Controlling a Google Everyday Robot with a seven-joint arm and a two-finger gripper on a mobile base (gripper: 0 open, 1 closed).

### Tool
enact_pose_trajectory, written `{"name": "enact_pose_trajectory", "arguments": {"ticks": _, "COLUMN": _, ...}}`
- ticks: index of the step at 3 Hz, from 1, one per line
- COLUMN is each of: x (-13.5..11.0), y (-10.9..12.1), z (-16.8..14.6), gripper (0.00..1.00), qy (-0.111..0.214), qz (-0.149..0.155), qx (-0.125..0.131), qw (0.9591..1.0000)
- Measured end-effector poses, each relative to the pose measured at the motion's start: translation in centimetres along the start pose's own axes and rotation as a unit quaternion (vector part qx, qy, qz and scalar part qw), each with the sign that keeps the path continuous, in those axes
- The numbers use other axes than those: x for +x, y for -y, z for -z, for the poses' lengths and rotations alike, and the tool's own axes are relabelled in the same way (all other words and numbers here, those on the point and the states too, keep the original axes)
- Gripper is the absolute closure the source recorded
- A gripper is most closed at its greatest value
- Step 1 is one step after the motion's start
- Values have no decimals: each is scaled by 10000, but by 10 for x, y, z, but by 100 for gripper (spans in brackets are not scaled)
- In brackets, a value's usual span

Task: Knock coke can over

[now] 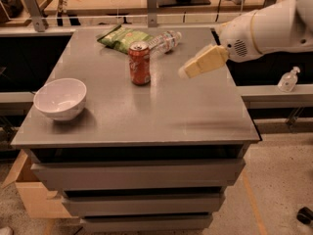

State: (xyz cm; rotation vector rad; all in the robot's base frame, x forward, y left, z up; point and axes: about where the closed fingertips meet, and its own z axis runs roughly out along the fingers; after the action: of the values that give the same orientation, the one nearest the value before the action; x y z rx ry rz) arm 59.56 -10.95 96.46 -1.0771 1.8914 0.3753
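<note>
Coke can (140, 62) stands upright toward the far middle of the desk (171, 112), with the gripper (188, 71) hovering to its right, apart from it.
White bowl (60, 98) near the front-left corner shows only bare white inside; whether the gripper is open or closed, can't tell.

One raised view looks down over the grey table (161, 109), tool (186, 72) above its right side

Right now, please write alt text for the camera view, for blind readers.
A red coke can stands upright on a grey table, and the robot's gripper hangs to its right, not touching it. Behind the can lie a green bag and a clear water bottle; a white bowl sits at front left.
</note>
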Motion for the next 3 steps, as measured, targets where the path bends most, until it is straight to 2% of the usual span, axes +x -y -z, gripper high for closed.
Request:
{"name": "enact_pose_trajectory", "arguments": {"ticks": 1, "x": -6, "y": -6, "z": -40, "gripper": 0, "qy": 299, "qz": -139, "qx": -56, "qw": 9994}}
{"name": "enact_pose_trajectory", "arguments": {"ticks": 2, "x": -17, "y": -16, "z": -74, "gripper": 0, "qy": 621, "qz": -242, "qx": -130, "qw": 9977}}
{"name": "enact_pose_trajectory", "arguments": {"ticks": 3, "x": -27, "y": -26, "z": -106, "gripper": 0, "qy": 856, "qz": -482, "qx": -124, "qw": 9951}}
